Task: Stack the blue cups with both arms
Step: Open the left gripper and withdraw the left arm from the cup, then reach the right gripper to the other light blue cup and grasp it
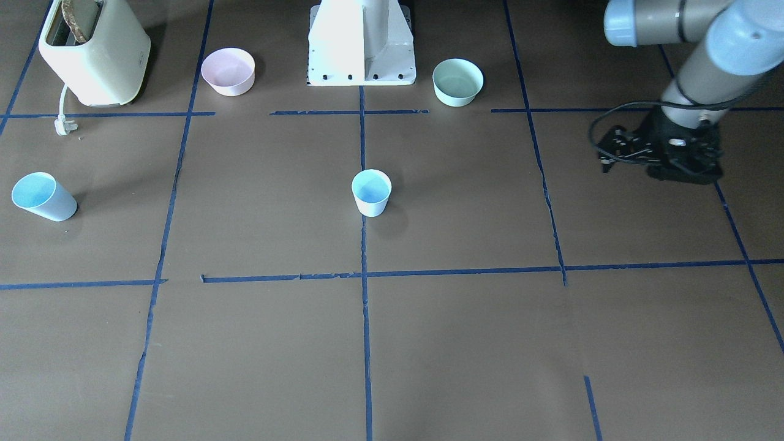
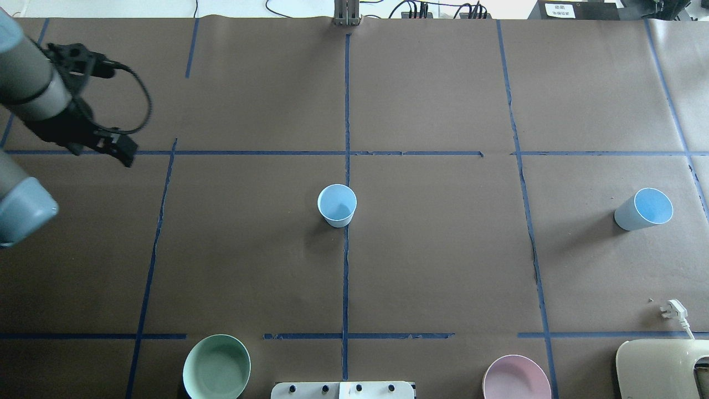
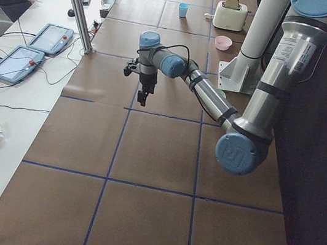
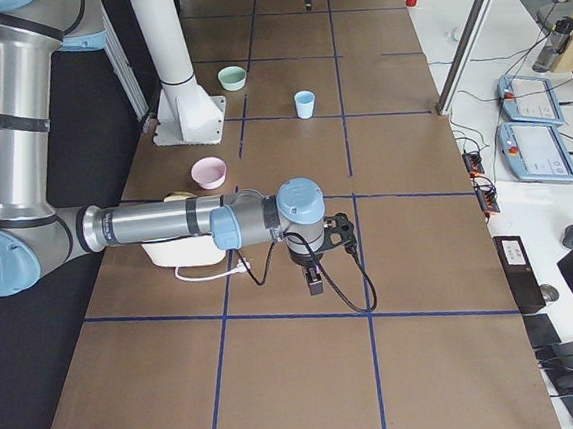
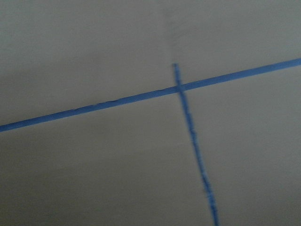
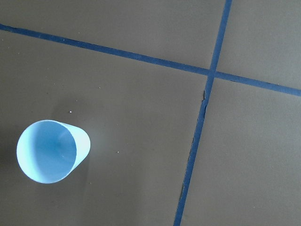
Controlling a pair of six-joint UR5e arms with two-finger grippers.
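Observation:
One blue cup (image 2: 337, 205) stands upright at the table's middle on a blue tape line; it also shows in the front view (image 1: 371, 192). The second blue cup (image 2: 644, 209) stands far off on the robot's right, and shows in the front view (image 1: 43, 196) and in the right wrist view (image 6: 49, 150). My left gripper (image 2: 123, 152) hangs over the far left part of the table, well away from both cups; its fingers are wide open with nothing between them. My right gripper (image 4: 314, 275) shows only in the exterior right view, so I cannot tell its state.
A mint-green bowl (image 2: 216, 367) and a pink bowl (image 2: 516, 378) stand on either side of the white pedestal (image 1: 361, 49). A cream toaster (image 1: 92, 52) with its loose plug (image 1: 64, 125) sits at the robot's near right. Blue tape lines grid the brown table.

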